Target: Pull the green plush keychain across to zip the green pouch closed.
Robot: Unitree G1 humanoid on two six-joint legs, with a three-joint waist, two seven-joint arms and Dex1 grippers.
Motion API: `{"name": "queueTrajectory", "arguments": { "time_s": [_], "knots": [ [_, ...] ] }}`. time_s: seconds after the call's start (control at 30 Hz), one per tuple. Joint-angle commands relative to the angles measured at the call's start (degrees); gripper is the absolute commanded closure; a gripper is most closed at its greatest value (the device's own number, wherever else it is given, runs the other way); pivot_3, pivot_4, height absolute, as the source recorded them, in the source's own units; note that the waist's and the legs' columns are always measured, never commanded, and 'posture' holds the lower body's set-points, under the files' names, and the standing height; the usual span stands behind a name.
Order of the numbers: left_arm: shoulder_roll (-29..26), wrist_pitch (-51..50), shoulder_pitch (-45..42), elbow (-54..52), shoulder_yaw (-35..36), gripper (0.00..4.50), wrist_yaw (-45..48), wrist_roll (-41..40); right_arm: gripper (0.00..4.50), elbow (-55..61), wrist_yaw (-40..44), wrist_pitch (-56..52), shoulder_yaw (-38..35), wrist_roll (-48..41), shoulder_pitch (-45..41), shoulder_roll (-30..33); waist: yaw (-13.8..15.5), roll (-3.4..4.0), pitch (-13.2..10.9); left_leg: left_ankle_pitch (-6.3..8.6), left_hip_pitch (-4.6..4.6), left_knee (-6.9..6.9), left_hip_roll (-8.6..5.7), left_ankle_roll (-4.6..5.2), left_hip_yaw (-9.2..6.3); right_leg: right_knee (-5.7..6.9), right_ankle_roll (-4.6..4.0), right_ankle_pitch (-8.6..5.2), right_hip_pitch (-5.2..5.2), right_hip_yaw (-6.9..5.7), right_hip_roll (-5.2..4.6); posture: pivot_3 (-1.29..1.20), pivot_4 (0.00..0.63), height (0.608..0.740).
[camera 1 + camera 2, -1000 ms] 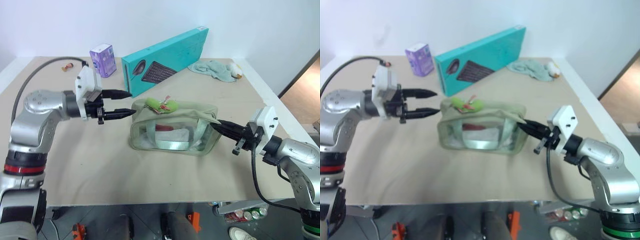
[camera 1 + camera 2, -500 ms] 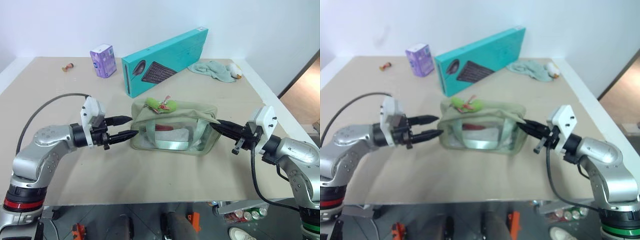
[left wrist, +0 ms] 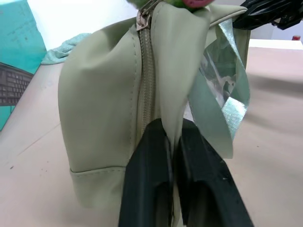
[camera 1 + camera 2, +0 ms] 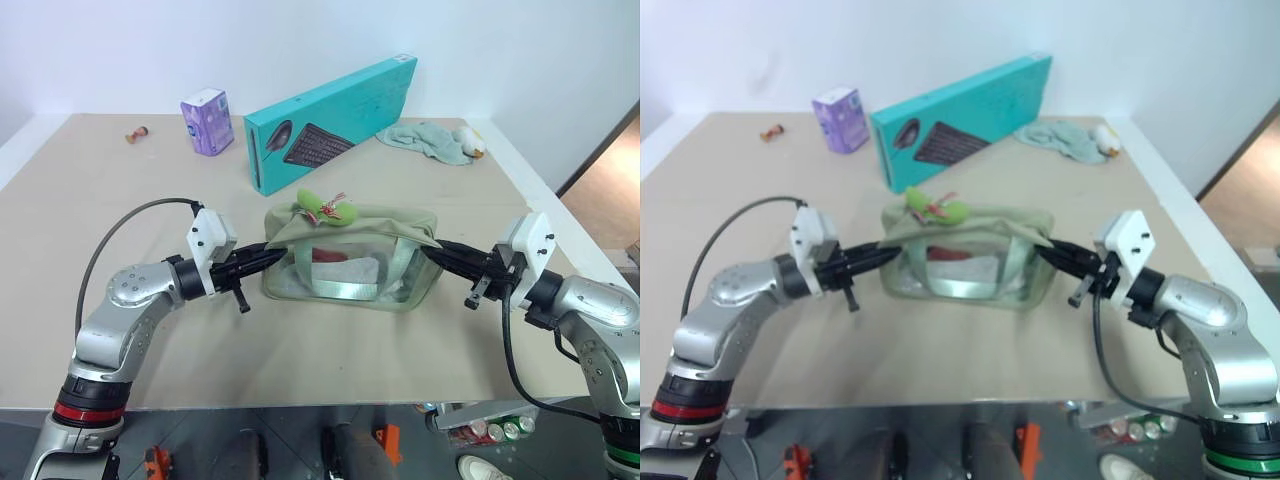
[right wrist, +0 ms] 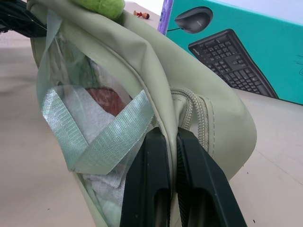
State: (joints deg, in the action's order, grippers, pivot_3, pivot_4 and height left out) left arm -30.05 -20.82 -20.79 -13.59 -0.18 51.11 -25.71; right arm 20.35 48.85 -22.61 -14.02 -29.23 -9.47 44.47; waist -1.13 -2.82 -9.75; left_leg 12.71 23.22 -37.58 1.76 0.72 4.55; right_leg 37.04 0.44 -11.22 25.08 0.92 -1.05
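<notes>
I have the green pouch (image 4: 350, 255) sitting mid-bench, its long axis running side to side between my 2 arms, well in from the near edge. My left gripper (image 4: 268, 257) is pressed together on the fabric of the pouch's left end, the seam below the zipper caught between its fingers (image 3: 147, 184). My right gripper (image 4: 440, 248) is pinching the pouch's right end the same way.

The green plush keychain (image 4: 325, 207) sits on top of the pouch, left of its middle, so it lies up and to the right of my left gripper and nearer to it than to the right one. By my reckoning the pull must run along that long axis toward the right end, and both grippers are occupied holding the ends.
</notes>
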Motion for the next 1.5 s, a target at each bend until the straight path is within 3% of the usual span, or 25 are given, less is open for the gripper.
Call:
{"name": "queueTrajectory", "arguments": {
  "time_s": [0.03,0.13,0.23,0.37,0.5,0.7,0.9,1.23,1.33,1.5],
  "knots": [
    [0.0,1.5,-0.2,-0.6,-0.6,4.50,0.4,0.5,3.52,2.2,1.0,-2.2,-1.0,-1.6,1.6,1.4,0.0,0.00,0.0,0.00,0.01,0.00,0.00,0.00,-0.01,0.00,0.00,0.00,0.00,0.00,-0.01,0.00,0.150,0.740],
    [-0.1,1.8,-0.3,-0.1,-0.5,4.50,0.6,0.7,2.53,3.3,1.5,-2.8,-2.2,-1.3,3.2,2.7,0.1,0.01,0.0,0.00,0.03,0.00,-0.01,0.00,-0.02,0.00,0.00,-0.02,0.01,0.00,-0.02,0.00,0.150,0.740],
    [-0.2,2.2,-0.7,0.4,-0.7,4.50,1.0,1.1,1.52,2.1,4.3,-0.9,-7.3,2.2,6.6,8.6,0.2,0.05,0.0,0.00,0.06,0.00,-0.06,0.01,-0.01,-0.01,0.03,-0.04,0.03,-0.01,-0.05,0.00,0.150,0.740],
    [-0.2,2.4,-1.0,0.9,-1.2,4.50,1.4,1.1,0.14,1.6,4.7,-4.2,-12.0,-1.1,1.5,13.9,0.0,0.06,0.0,0.01,0.03,0.00,-0.11,0.01,0.07,-0.02,0.09,-0.03,0.04,-0.07,-0.10,0.00,0.150,0.740],
    [0.1,2.5,-1.2,1.4,-1.9,4.50,1.7,1.4,0.14,4.4,1.9,-9.9,-8.2,-6.8,-11.7,15.3,0.0,0.07,0.0,-0.05,-0.07,-0.01,-0.08,0.09,0.03,-0.01,0.02,0.07,0.00,-0.08,-0.04,0.00,0.150,0.740],
    [1.2,2.4,-1.7,1.5,-2.9,4.50,1.4,1.5,0.14,7.4,-5.1,-13.5,8.8,-7.0,-29.1,2.3,0.2,-0.01,0.1,-0.09,-0.02,0.00,0.00,0.10,-0.14,-0.01,-0.10,0.07,-0.02,-0.07,0.04,0.00,0.150,0.740],
    [2.0,2.4,-2.2,1.5,-3.5,4.50,1.4,1.9,0.14,0.8,-1.7,-6.9,16.6,-0.5,-31.0,-3.5,1.1,-0.01,0.0,0.02,0.30,-0.02,-0.29,0.26,0.01,-0.08,0.44,0.10,0.12,-0.10,-0.32,0.00,0.150,0.740],
    [2.3,2.1,-2.2,1.2,-3.8,4.50,0.9,2.0,0.14,-4.9,2.9,-2.7,18.0,2.8,-31.1,-6.0,1.4,0.00,0.0,0.03,0.30,-0.06,-0.19,0.29,-0.06,-0.13,0.32,0.13,0.13,-0.16,-0.23,0.00,0.150,0.740],
    [2.2,2.2,-2.0,1.5,-3.8,4.50,0.9,2.3,0.89,-5.3,2.7,-3.5,17.5,2.4,-31.5,-7.1,1.4,0.00,0.0,0.01,0.24,-0.06,-0.17,0.27,-0.03,-0.10,0.19,0.11,0.11,-0.16,-0.21,0.00,0.150,0.740],
    [2.2,2.2,-2.2,1.9,-3.7,4.50,0.8,2.6,2.70,-5.8,3.1,-3.6,18.0,3.0,-31.4,-7.7,1.4,0.00,0.0,0.01,0.24,-0.06,-0.18,0.28,0.03,-0.11,0.18,0.09,0.11,-0.16,-0.23,0.00,0.150,0.740]
  ]
}}
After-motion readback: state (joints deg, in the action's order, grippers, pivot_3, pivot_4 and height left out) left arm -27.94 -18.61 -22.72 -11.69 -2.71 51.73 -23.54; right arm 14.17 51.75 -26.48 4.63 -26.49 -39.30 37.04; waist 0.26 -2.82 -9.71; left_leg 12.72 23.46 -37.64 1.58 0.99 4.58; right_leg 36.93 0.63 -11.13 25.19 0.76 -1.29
